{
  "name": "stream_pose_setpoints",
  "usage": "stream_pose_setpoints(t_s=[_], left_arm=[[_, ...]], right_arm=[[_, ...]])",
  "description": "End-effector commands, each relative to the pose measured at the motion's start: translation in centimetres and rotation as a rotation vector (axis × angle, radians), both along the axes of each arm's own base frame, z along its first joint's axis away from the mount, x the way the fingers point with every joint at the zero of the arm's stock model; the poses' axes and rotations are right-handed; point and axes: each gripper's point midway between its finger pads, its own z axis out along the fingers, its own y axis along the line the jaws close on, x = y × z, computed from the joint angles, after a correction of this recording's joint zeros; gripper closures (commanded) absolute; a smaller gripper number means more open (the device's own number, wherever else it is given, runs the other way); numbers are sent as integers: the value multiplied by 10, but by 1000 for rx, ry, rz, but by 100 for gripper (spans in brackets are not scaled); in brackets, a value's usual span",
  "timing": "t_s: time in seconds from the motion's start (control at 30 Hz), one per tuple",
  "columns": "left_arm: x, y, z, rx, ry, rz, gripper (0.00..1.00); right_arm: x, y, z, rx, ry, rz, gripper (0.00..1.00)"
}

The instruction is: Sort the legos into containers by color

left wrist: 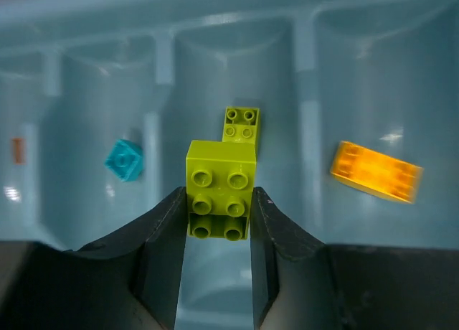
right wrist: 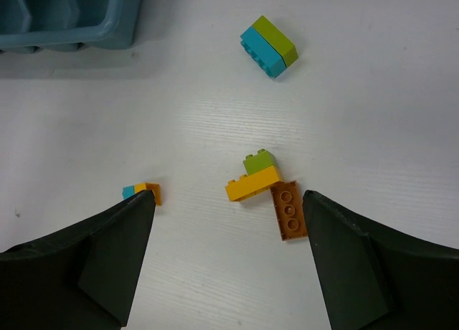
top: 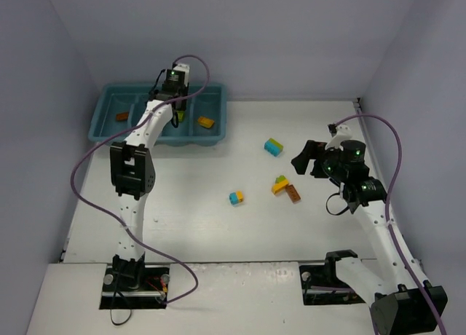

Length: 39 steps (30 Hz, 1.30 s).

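So the white table (top: 218, 226) takes up most of the top view, with the long teal-blue tray (top: 98, 124) sitting in its far left corner, four compartments side by side. The left arm (top: 132, 171) reaches all the way out over the tray, while the right arm (top: 378, 218) hangs above the right side of the table. The left gripper (left wrist: 219, 201) is clamped on a lime green brick (left wrist: 221, 168), studs facing the wrist camera, over the third compartment from the left. The right gripper (right wrist: 228, 194) has its jaws wide apart with nothing between them, hovering above the loose bricks. In the tray, there's a second lime brick (left wrist: 242, 125) lying in that same third compartment just beyond the held one, a yellow-orange brick (left wrist: 376, 172) in the rightmost compartment, a teal brick (left wrist: 124, 159) in the second one, and a brown-orange brick (left wrist: 17, 149) in the leftmost, though that one is pretty blurry. Out on the table, a teal-and-lime stack (right wrist: 268, 46) is the farthest, a lime, yellow and brown cluster (right wrist: 262, 186) lies right under the right gripper, and a tiny teal-and-orange piece (right wrist: 143, 191) sits to its left, well apart from the tray.
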Motion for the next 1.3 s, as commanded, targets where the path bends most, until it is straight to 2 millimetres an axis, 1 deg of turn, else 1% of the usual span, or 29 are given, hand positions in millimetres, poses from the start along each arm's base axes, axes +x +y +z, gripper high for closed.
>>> stream_pose_setpoints(t_s=[0.0, 0.03, 0.1, 0.13, 0.27, 0.37, 0.47, 0.5, 0.53, 0.6, 0.63, 0.7, 0.73, 0.77, 0.8, 0.83, 0.87, 0.9, 0.93, 0.97, 1.0, 1.03, 1.07, 1.1, 1.13, 1.17, 1.2, 1.23, 1.27], left_arm=[[26, 0, 44, -51, -151, 24, 84], [33, 6, 40, -52, -153, 32, 80], [39, 10, 37, -52, -161, 31, 71], [43, 15, 31, -51, -155, 39, 63], [49, 18, 35, -63, -172, 31, 45], [52, 21, 35, -70, -179, 28, 40], [48, 21, 44, -88, -189, 32, 40], [44, 20, 43, -97, -180, 32, 40], [38, 17, 60, -112, -204, 18, 40], [26, 12, 72, -149, -206, 10, 40], [12, 6, 81, -173, -199, -21, 40], [-6, -1, 89, -215, -186, -28, 40], [-27, -7, 94, -230, -165, -43, 40], [-37, -11, 94, -249, -151, -51, 39], [-55, -17, 114, -296, -168, -67, 39], [-71, -25, 93, -305, -111, -80, 39], [-83, -32, 90, -338, -91, -98, 39], [-101, -36, 107, -360, -117, -122, 39], [-120, -49, 82, -378, -47, -167, 38], [-132, -54, 77, -384, -27, -193, 38], [-150, -59, 87, -389, -43, -231, 38], [-173, -73, 58, -371, 30, -281, 38], [-195, -94, 64, -343, 11, -402, 38], [-203, -92, 53, -318, 23, -435, 38], [-225, -114, 41, -294, 50, -529, 38], [-245, -119, 12, -251, 105, -601, 38], [-260, -131, 9, -268, 112, -679, 38], [-272, -142, -1, -271, 131, -729, 38], [-283, -144, -20, -271, 173, -755, 38]], right_arm=[[1, 5, 18, 35, -64, 18, 19], [-1, 6, 19, 41, -65, 19, 19], [-3, 6, 18, 48, -62, 14, 19], [-4, 6, 17, 53, -58, 10, 19], [-8, 7, 20, 61, -65, 14, 19], [-10, 7, 20, 54, -64, 28, 19], [-11, 11, 18, 51, -58, 56, 19], [-11, 12, 17, 50, -55, 65, 20], [-10, 13, 15, 50, -45, 75, 21], [-12, 19, 13, 59, -35, 115, 24], [-13, 24, 10, 64, -19, 132, 26], [-16, 34, 6, 81, 4, 177, 34], [-16, 40, -2, 80, 34, 191, 35], [-20, 52, -7, 67, 50, 225, 35], [-22, 60, -10, 51, 59, 244, 35], [-24, 68, -21, 28, 89, 264, 35], [-29, 83, -27, -1, 101, 303, 34], [-31, 88, -32, -11, 116, 320, 34], [-33, 95, -42, -19, 152, 335, 34], [-32, 97, -46, -20, 166, 338, 34], [-30, 98, -53, -24, 186, 336, 34], [-29, 98, -55, -27, 190, 334, 34], [-24, 98, -55, -31, 183, 329, 35], [-23, 99, -55, -34, 179, 332, 35], [-20, 100, -54, -36, 172, 336, 35], [-18, 100, -54, -46, 165, 346, 36], [-16, 102, -57, -52, 174, 354, 36], [-13, 102, -54, -56, 165, 357, 36], [-12, 102, -55, -59, 166, 359, 36]])
